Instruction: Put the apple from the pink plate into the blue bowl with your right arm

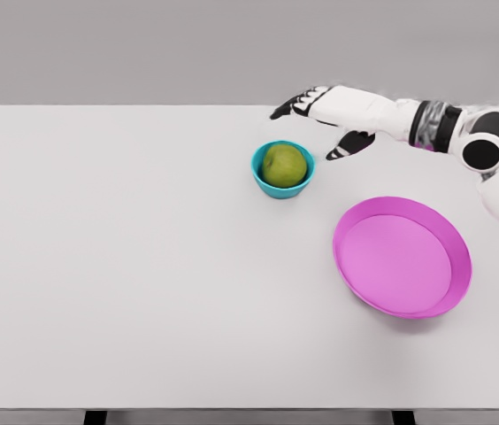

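- The apple (284, 165) sits inside the blue bowl (282, 186) on the white surface (126, 266), apart from the right robot hand (320, 119)
- That robot hand hovers just up-right of the bowl, fingers spread, holding nothing
- The apple is round; no long axis or pointing can be told
- The pink plate (402, 257) lies down-right of the bowl

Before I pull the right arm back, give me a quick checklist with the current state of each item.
1. Apple sits inside the blue bowl: ok.
2. Pink plate holds nothing: ok.
3. Right hand has let go, fingers spread and empty: ok.
4. Right hand is apart from the bowl, up and to its right: ok.
5. Bowl upright on the table: ok.
6. Left arm position: cannot tell, out of view.
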Controlling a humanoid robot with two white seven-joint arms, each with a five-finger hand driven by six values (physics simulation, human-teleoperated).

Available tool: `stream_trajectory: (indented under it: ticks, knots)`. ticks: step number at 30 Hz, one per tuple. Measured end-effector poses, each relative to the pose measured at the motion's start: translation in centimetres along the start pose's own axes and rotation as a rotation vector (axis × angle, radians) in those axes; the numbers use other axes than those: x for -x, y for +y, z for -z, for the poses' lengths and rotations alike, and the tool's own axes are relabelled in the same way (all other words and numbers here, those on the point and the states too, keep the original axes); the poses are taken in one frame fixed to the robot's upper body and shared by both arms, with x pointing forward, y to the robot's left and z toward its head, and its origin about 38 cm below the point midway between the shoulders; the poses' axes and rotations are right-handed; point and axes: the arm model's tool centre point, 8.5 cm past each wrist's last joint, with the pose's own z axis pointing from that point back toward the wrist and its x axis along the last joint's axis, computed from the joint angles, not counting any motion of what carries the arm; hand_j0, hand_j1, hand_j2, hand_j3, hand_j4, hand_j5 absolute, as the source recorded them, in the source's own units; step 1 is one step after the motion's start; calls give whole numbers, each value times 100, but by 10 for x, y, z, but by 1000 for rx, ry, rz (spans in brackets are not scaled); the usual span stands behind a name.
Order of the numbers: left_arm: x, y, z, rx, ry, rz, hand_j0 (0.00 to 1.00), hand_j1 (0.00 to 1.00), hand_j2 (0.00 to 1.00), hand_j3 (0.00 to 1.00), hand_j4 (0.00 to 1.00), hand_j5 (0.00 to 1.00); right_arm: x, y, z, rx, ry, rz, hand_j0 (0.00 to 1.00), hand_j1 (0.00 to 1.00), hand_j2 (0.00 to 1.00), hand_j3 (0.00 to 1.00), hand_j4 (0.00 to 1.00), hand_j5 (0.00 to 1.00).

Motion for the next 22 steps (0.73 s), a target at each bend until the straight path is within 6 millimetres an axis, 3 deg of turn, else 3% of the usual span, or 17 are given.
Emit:
stream_trajectory:
  ticks: [5, 9, 12, 16, 22]
  knots:
    - [0, 0, 0, 0, 0, 0, 100, 100, 100, 100, 100, 100, 15, 8, -69, 21, 94, -19, 100, 100, 100, 100, 100, 100]
    - [0, 0, 0, 0, 1, 0, 100, 100, 100, 100, 100, 100, 23, 58, -111, 38, 157, 126, 100, 100, 100, 100, 100, 100]
    - [0, 0, 0, 0, 0, 0, 100, 100, 100, 100, 100, 100, 16, 59, -134, 180, 157, 193, 100, 100, 100, 100, 100, 100]
    - [0, 0, 0, 0, 0, 0, 100, 100, 100, 100, 100, 100, 9, 47, -150, 281, 157, 196, 100, 100, 100, 100, 100, 100]
    - [0, 0, 0, 0, 0, 0, 100, 100, 100, 100, 100, 100, 3, 40, -146, 334, 134, 201, 100, 100, 100, 100, 100, 100]
